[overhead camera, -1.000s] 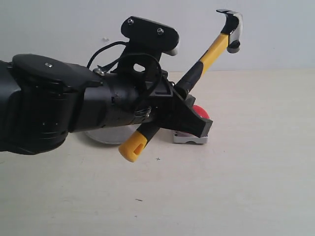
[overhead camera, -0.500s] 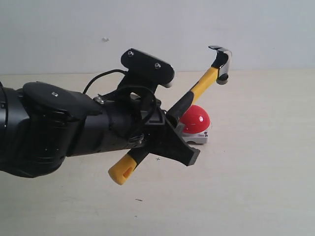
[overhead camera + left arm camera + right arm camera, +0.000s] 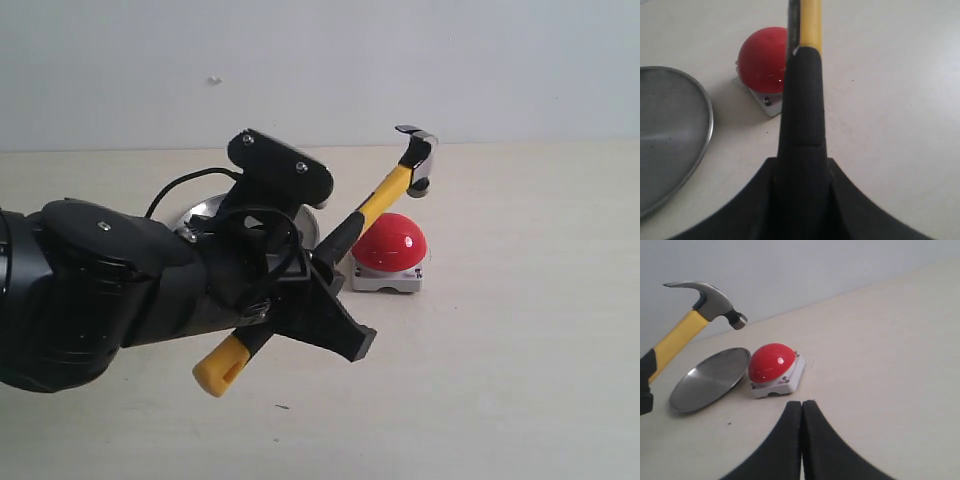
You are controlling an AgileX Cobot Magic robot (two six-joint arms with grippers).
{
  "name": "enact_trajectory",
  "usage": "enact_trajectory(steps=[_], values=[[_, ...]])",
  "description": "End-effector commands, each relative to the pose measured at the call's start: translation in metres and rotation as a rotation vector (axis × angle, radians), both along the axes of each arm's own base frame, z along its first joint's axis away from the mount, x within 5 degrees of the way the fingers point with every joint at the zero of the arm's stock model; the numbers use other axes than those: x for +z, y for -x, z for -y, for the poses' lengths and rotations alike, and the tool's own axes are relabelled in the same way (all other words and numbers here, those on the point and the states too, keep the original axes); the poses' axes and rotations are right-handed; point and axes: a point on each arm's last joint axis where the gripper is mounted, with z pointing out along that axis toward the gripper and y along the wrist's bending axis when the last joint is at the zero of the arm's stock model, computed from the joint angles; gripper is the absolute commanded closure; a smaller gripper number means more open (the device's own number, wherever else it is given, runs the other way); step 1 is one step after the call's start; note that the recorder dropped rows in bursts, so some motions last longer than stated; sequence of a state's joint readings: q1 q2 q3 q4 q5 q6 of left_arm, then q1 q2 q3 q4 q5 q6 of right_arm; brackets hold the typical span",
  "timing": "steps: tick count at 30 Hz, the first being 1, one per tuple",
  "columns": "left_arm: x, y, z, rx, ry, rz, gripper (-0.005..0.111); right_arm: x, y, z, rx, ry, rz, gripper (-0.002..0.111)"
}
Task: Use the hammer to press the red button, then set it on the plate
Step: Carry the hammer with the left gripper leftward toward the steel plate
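Setting: a robot test bench of the laboratory kind.

Work surface: a plain beige table (image 3: 520, 380) carrying a few small marks.

Background: a blank, pale wall (image 3: 500, 60) directly behind the table.

Equipment: a black robot arm (image 3: 90, 290) with a screw-fastened housing (image 3: 280, 168) above its wrist.

Props: single test items set out on the table, namely a red button (image 3: 391, 243) on a grey screwed base and a dull metal plate (image 3: 710, 378). The arm holds a hammer (image 3: 385, 195) above them.
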State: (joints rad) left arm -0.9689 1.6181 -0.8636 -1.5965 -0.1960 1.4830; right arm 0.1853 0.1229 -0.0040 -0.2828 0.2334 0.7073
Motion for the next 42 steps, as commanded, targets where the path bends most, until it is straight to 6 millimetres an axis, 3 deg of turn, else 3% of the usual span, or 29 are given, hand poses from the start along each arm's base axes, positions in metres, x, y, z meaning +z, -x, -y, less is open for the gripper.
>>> enact_trajectory(steps=[1, 8, 18, 30, 35, 42], values=[[0.005, -0.004, -0.006, 0.037, -0.002, 0.026, 0.107, -0.004, 0.001, 0.001, -0.011, 0.006, -0.037, 0.108], [-0.005, -0.008, -0.005, 0.045, -0.017, -0.002, 0.107, -0.004, 0.001, 0.001, -0.011, 0.006, -0.037, 0.108], [-0.022, -0.035, -0.024, 0.107, 0.008, -0.101, 0.107, -0.004, 0.001, 0.001, -0.01, 0.01, -0.037, 0.108], [-0.023, -0.035, -0.022, 0.06, 0.038, -0.137, 0.107, -0.004, 0.001, 0.001, -0.01, 0.01, -0.037, 0.108], [-0.016, -0.039, -0.019, 0.057, 0.056, -0.118, 0.107, -0.004, 0.001, 0.001, -0.01, 0.01, -0.037, 0.108], [0.021, -0.04, -0.017, 0.04, 0.13, -0.033, 0.107, -0.004, 0.001, 0.001, -0.01, 0.011, -0.037, 0.108]])
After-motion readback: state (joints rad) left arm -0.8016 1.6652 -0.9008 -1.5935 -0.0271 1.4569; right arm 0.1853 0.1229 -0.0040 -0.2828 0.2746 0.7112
